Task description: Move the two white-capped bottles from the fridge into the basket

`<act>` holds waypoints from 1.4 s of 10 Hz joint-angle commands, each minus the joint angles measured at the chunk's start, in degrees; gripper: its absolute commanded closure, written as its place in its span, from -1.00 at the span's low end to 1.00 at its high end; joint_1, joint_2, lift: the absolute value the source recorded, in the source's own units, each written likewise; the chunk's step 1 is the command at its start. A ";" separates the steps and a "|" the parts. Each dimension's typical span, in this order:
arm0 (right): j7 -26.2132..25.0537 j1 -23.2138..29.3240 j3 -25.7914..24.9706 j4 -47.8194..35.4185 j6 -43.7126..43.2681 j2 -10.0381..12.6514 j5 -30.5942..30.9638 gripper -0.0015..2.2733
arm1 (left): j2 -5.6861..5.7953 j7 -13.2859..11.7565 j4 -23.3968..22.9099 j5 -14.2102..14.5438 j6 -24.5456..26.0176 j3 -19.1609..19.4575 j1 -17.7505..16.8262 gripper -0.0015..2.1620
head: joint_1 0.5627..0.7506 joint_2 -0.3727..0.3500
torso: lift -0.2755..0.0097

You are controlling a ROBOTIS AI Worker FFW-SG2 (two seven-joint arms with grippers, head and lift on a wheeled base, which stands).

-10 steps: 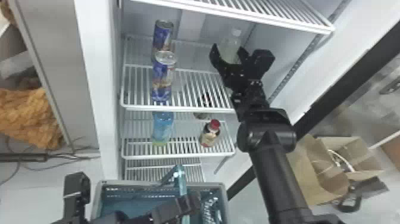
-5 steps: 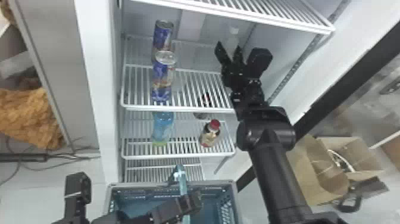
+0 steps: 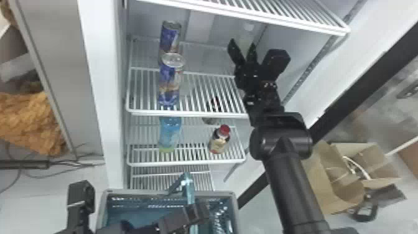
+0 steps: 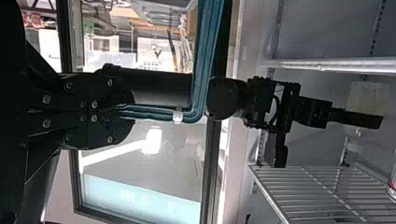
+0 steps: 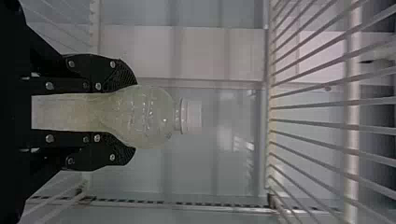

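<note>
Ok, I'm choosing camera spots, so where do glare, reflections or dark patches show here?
Left wrist view: strong brightness through the glass, with the left gripper dark against it; right wrist view: pale reflections on the fridge wall beyond the white-capped bottle; head view: white glints on the basket.

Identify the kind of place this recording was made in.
Likely a workshop or lab around an open fridge: wire shelves holding drink cans, a basket before them, and cardboard boxes beyond.

The left gripper (image 3: 200, 213) is clamped on a teal handle (image 4: 205, 60) — farther off, the right gripper (image 3: 242, 44) sits between fridge shelves (image 4: 327, 65).
</note>
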 commanded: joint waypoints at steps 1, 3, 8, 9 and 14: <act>0.01 2.35 -0.40 -4.22 2.30 -0.13 -0.70 -0.18 | 0.00 0.00 0.01 0.19 0.00 0.00 0.00 0.10 | 0.41 -0.94 | 0.93; 0.10 7.27 -0.63 -11.95 5.11 -0.92 -2.53 -0.18 | 0.00 -0.09 0.01 0.30 -0.14 0.00 0.14 0.10 | 0.41 -0.94 | 0.93; 2.12 21.34 -2.00 -31.78 11.58 -2.76 -10.98 -0.18 | 0.00 -0.09 0.01 0.42 -0.14 -0.23 0.28 0.10 | 0.41 -0.94 | 0.93; 2.12 24.57 -2.46 -35.72 12.00 -2.68 -11.78 -0.18 | 0.00 -0.09 0.01 0.42 -0.14 -0.11 0.42 0.10 | 0.41 -0.94 | 0.93; 2.73 37.93 -7.49 -52.59 17.77 -1.01 -11.89 -0.18 | 0.00 -0.18 0.01 0.30 -0.14 0.00 0.57 0.10 | 0.41 -0.94 | 0.93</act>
